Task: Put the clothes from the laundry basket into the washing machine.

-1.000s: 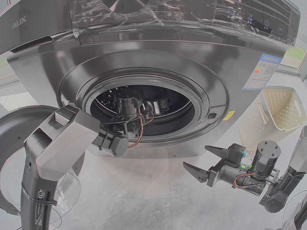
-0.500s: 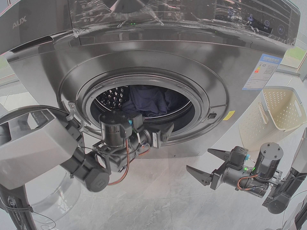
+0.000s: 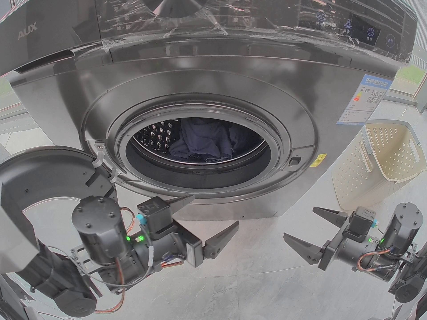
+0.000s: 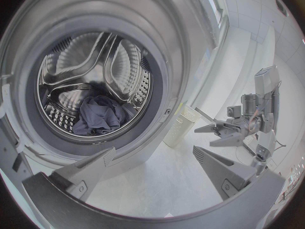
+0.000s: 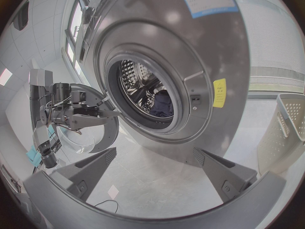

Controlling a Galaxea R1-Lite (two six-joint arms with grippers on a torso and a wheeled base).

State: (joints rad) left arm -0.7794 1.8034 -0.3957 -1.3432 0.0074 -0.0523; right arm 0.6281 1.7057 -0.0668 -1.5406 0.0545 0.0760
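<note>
The left gripper [image 3: 215, 210] is pulling back out of the washing machine [image 3: 213, 78] — jaws wide apart, empty — leaving the dark blue clothes [image 3: 205, 138] lying in the drum [image 3: 155, 135]. The right gripper [image 3: 299, 223], likewise spread and empty, is drifting lower near the laundry basket [image 3: 383, 157].

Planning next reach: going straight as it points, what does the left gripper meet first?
The left gripper likely meets the washing machine's lower front first, else the laundry basket beyond; depth unclear.

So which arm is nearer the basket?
Right. The right arm hangs low, just in front of the basket; the left arm is across the floor, by the open door.
</note>
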